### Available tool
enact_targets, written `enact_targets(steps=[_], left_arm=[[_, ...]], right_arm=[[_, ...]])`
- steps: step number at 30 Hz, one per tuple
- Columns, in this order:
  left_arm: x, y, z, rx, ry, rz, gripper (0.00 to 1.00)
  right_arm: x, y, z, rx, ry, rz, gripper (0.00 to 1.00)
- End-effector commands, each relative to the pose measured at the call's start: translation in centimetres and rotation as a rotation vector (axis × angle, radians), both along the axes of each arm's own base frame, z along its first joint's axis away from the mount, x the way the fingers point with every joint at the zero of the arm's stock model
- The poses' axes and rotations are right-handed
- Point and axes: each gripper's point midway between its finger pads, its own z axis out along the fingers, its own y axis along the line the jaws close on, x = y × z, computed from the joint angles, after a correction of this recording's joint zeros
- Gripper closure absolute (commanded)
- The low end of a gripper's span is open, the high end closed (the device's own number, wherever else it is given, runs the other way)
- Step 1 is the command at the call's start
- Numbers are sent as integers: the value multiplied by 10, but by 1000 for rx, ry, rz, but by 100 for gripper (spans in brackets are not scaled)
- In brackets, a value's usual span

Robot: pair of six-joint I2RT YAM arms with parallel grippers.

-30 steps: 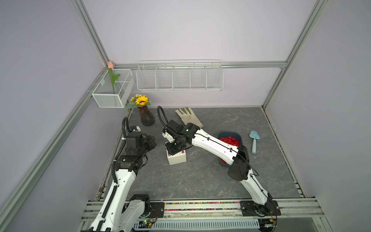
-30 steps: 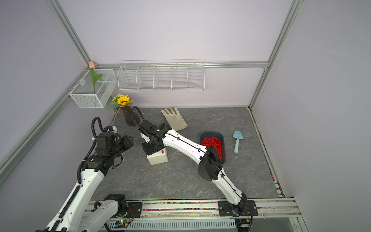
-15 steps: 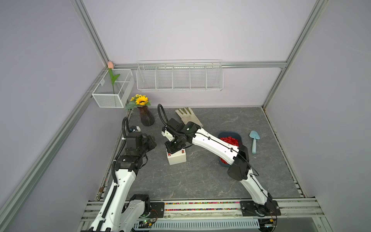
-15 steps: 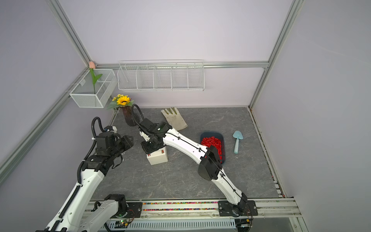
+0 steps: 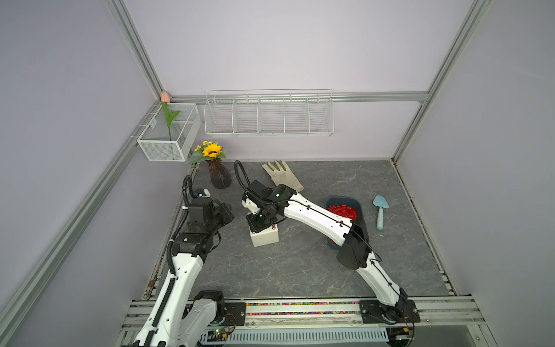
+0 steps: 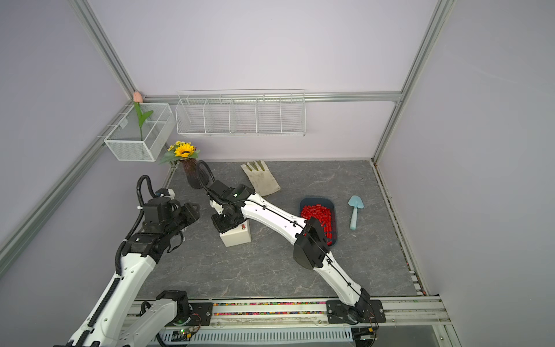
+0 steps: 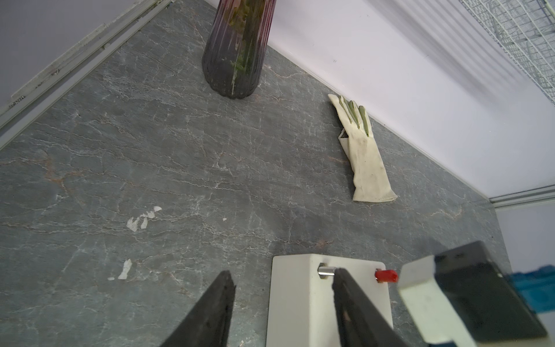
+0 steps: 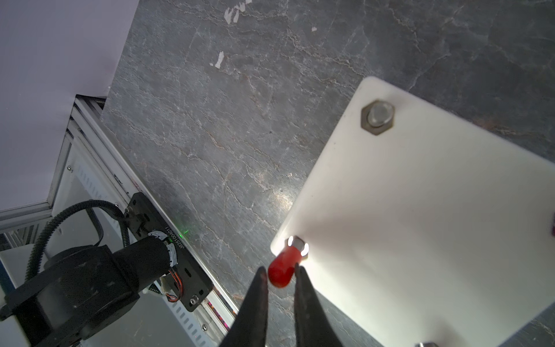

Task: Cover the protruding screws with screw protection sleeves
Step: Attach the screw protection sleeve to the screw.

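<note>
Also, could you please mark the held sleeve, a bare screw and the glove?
sleeve [image 8: 283, 269]: right wrist view, its body.
bare screw [image 8: 380, 115]: right wrist view, its tip.
glove [image 7: 366, 159]: left wrist view, its palm.

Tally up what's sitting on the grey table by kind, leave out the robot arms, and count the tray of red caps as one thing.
Vase of flowers: 1
Glove: 1
White box: 1
Blue tray: 1
Trowel: 1
Total: 5
</note>
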Motion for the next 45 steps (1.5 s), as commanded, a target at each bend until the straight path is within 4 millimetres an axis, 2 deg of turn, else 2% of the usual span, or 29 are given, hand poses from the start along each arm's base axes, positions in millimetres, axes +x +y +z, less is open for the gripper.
enact_targets(steps=[1, 9, 14, 26, 45], left_arm=[[-4, 5, -2, 11, 6, 19, 44], [-4, 6, -2, 11, 6, 21, 44], [-5, 6, -2, 10, 6, 21, 44], [-6, 7, 1, 10, -2, 26, 44], [-6, 6, 6, 4, -10, 20, 44]], right_arm=[[1, -4, -6, -18, 24, -4, 80], [3, -9, -15, -41, 42, -21, 80], [4, -10, -10, -34, 32, -22, 80], [5, -9, -2, -18, 14, -23, 72], [15, -17, 39, 42, -72, -45, 66]])
